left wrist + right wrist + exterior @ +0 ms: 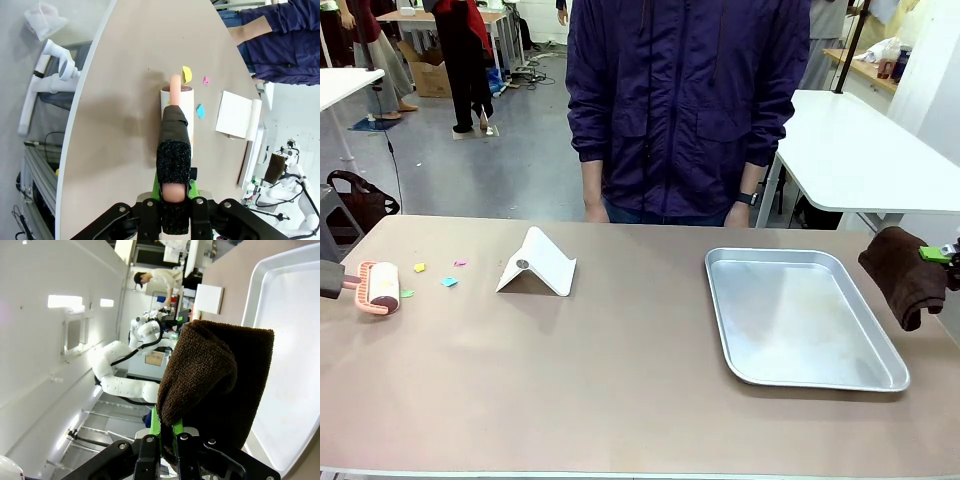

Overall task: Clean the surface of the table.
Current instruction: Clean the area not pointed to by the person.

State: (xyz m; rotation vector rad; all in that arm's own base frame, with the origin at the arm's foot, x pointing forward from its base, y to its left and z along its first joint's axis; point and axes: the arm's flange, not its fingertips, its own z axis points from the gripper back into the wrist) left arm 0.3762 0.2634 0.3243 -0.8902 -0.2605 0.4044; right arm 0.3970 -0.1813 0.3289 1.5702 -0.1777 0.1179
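Now, your left gripper (174, 192) is pinching the lint roller (380, 287) at the left of the table (620, 390), your right gripper (940, 255) is clamping the brown cloth (902, 275) beside the tray (713, 292), so you're aiming to be rolling it flat and slow, rightward over those paper scraps (449, 282).

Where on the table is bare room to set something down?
Free: the near strip of the brownish-taupe table, and the gap between white folded stand and silver metal tray. Crowded: the left end, with pink lint roller and coloured paper scraps.
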